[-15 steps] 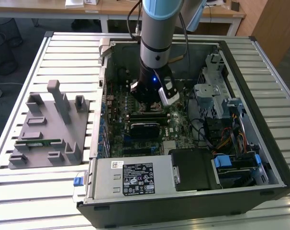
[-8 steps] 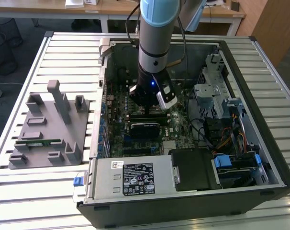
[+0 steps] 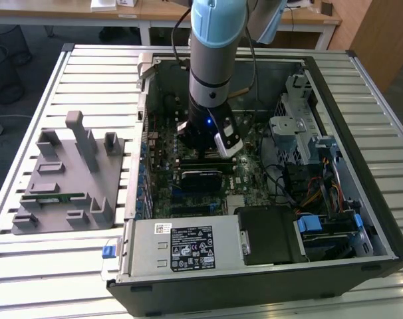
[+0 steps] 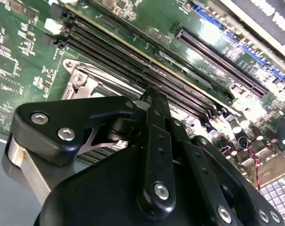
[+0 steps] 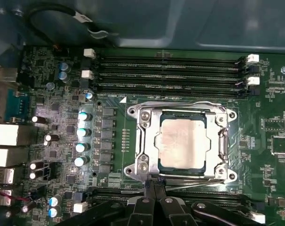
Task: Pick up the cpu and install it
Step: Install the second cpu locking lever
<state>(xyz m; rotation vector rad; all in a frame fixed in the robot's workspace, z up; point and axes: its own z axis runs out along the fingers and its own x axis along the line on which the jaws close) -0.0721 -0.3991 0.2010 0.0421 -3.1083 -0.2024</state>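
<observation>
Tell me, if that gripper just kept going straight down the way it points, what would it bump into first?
Most likely the socket's metal frame on the motherboard, near the frame's edge, where the cpu sits. The gripper hangs close over that edge in the first wrist view, though depth is hard to judge.

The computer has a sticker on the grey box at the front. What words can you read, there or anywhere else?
Black and white sticker on the grey box: print too small to read.
Small white sticker above it: too small to read.
White marks on the green board: too blurred to read.
</observation>
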